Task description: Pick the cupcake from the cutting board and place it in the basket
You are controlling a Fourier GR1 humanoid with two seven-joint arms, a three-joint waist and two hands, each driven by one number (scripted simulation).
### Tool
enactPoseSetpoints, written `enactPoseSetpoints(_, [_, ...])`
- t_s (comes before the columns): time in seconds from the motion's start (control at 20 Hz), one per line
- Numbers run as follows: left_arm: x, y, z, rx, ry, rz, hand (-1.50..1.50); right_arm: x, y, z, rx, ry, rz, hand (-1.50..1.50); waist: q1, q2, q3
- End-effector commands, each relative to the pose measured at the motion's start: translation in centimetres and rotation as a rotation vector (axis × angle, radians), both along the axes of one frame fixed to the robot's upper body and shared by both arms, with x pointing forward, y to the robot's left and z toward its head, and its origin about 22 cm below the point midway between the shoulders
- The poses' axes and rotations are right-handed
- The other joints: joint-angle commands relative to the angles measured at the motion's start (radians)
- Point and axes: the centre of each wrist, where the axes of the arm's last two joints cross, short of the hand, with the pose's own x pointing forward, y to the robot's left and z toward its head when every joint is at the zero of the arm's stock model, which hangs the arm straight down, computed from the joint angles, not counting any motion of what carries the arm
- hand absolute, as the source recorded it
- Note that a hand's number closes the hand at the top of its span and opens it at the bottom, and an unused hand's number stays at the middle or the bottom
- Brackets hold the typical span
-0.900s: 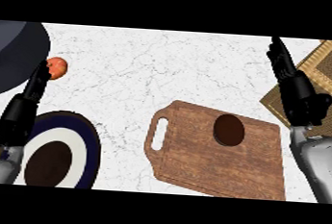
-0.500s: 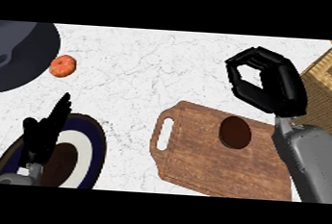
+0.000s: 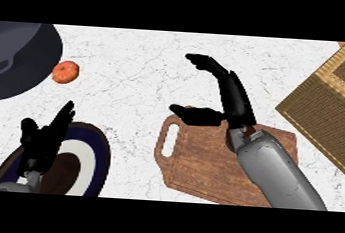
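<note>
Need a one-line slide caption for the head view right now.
Right hand open above the cutting board, cupcake hidden; basket at right, left hand over the plate.

A dark pan (image 3: 12, 58) sits far left, a small orange fruit (image 3: 66, 72) just beside it, and a dark-rimmed plate (image 3: 92, 156) lies near left.

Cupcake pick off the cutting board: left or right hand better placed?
Right. The right hand hangs open over the cutting board, with the basket on its side. The left hand is over the plate, farther away. The cupcake itself is hidden now.
</note>
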Motion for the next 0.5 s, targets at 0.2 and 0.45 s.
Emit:
enactPoseSetpoints(0.2, [-4.0, 1.1, -3.4, -0.027, 0.230, 0.078, 0.00, 2.2, -4.7, 5.6, -0.552, -0.004, -0.287, -1.50, -0.046, -0.016, -0.018])
enactPoseSetpoints(0.45, [-3.9, 1.6, -3.1, -0.018, 0.225, 0.083, 0.00, 1.2, -5.6, 13.8, -0.762, 0.053, -0.274, -1.50, -0.063, -0.016, -0.016])
